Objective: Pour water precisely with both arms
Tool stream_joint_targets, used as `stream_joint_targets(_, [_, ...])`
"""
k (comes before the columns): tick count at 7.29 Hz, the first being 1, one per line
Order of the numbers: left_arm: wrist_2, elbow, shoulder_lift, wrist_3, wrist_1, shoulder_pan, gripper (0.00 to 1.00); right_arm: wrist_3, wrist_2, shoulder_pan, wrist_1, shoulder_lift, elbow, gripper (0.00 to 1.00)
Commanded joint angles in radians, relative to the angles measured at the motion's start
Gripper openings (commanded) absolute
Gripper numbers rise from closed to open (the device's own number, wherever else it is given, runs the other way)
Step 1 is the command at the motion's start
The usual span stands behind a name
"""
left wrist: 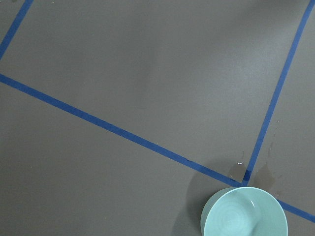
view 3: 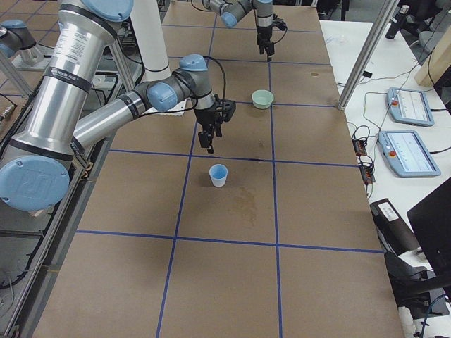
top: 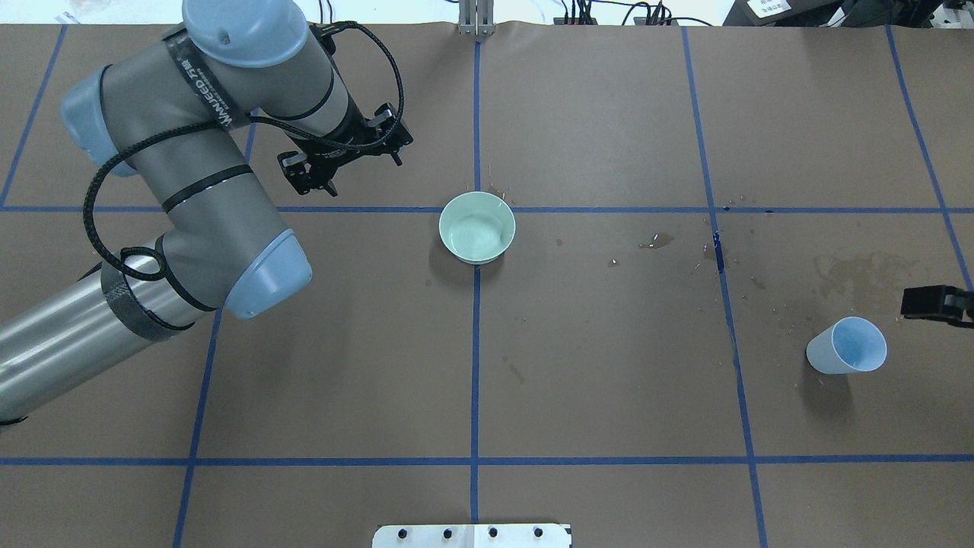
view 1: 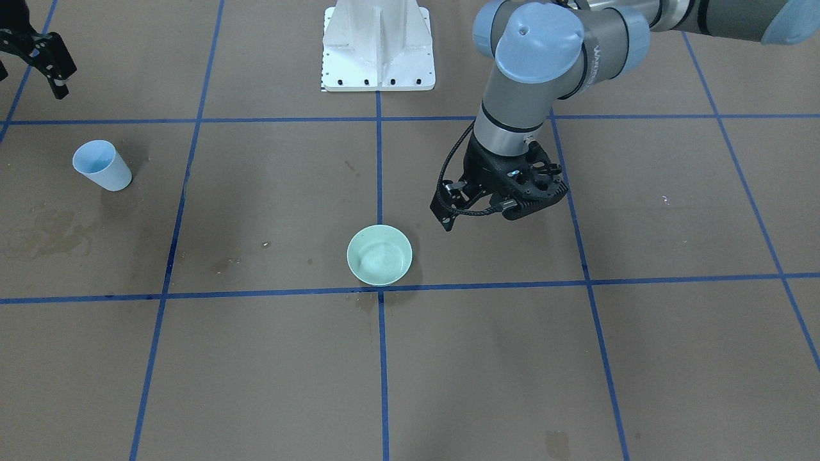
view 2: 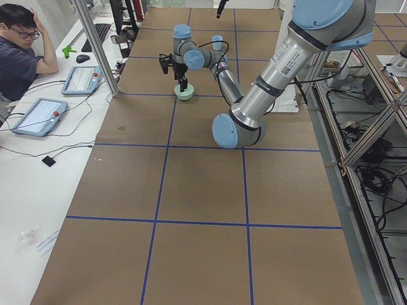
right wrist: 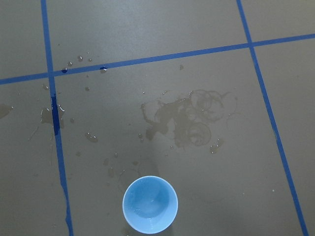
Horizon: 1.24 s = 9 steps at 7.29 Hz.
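- The mint-green bowl [view 1: 353, 243] sits on the centre tape line [view 1: 382, 358], where either arm could reach it. The water [view 1: 379, 259] lies inside as a rippled, shiny pool, so the pour looks done.
- The left gripper [view 1: 496, 195] hangs just beside the bowl and holds nothing. Its jaws are apart.
- The light-blue cup [view 1: 102, 168] stands upright, well apart on the right arm's side, beside wet stains [right wrist: 189, 120]. It looks nearly drained.
- The right gripper [view 1: 32, 73] hovers beyond the cup, jaws spread and empty.
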Motion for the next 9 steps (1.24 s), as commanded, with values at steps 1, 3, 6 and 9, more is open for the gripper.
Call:
stream_joint_targets(1, [0.007, 0.001, 0.006, 0.001, -0.001, 0.002, 1.00, 0.339, -0.392, -0.386, -0.006, -0.073, 0.012, 1.00])
stream_joint_targets(3, [0.007, 0.001, 0.008, 0.001, -0.001, 0.002, 1.00, 0.618, -0.617, -0.627, -0.171, -0.075, 0.000, 1.00])
stream_joint_targets(6, [0.007, 0.002, 0.015, 0.000, -0.001, 0.008, 1.00, 0.793, -0.771, -0.714, -0.184, 0.009, -0.197, 0.99])
stream_joint_targets(9, [0.007, 0.002, 0.015, -0.002, -0.001, 0.011, 1.00, 0.896, -0.834, -0.748, -0.184, 0.024, -0.297, 0.99])
